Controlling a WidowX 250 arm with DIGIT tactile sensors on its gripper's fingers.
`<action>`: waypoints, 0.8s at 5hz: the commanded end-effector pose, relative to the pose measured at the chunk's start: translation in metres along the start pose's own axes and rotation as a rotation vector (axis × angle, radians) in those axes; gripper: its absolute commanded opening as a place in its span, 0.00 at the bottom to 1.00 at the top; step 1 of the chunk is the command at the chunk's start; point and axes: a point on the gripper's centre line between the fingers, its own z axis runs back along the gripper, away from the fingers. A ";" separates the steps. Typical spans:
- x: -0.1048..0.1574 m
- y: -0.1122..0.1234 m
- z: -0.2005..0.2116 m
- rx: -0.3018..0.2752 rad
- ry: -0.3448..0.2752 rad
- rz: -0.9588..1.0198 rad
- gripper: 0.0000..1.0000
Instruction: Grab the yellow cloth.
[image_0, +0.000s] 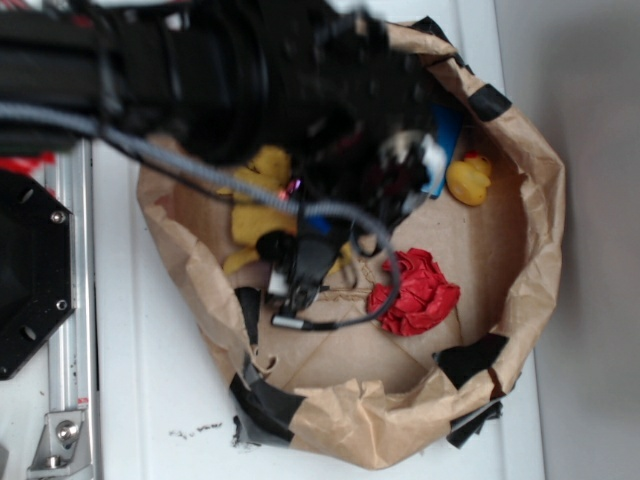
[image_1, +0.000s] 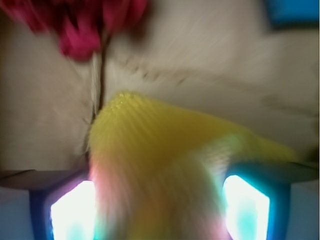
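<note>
Item: black WidowX gripper (image_0: 300, 265), seen in the exterior view reaching down into a crumpled brown paper enclosure (image_0: 535, 230) patched at the rim with black tape; the walls are evidently raised so that the contents are kept within the arm's reach.

Item: soft bright-yellow terry cloth (image_1: 165, 145), fuzzy and unevenly folded; in the wrist view it is seen bunched directly between the two glowing fingers (image_1: 75, 210) and filling the gap from side to side, a folded peak standing out ahead of the tips; in the exterior view the rest of it (image_0: 255, 205) is seen trailing behind and to one side of the tool, partly hidden by the arm. State of the tool: open around this cloth, judged from the wide gap between both pads; whether it is lifted off the floor cannot be told, the wrist view being blurred.

Item: bunchy red cloth (image_0: 415, 290), lying ahead of the fingertips on the paper floor, apart from the tool and untouched; not the thing wanted.

Item: small glossy yellow rubber duck (image_0: 468, 180), set well off to the tool's side near the wall, beside a blue object (image_0: 445, 135) that is too obscured to name.

Item: grey cable (image_0: 385, 300), looped loosely from the wrist; slack is presumably left for travel.
</note>
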 end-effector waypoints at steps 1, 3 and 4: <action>-0.003 -0.009 -0.016 -0.015 -0.006 -0.064 0.00; -0.006 -0.005 0.018 0.056 -0.045 -0.121 0.00; -0.011 -0.005 0.042 0.096 -0.087 -0.143 0.00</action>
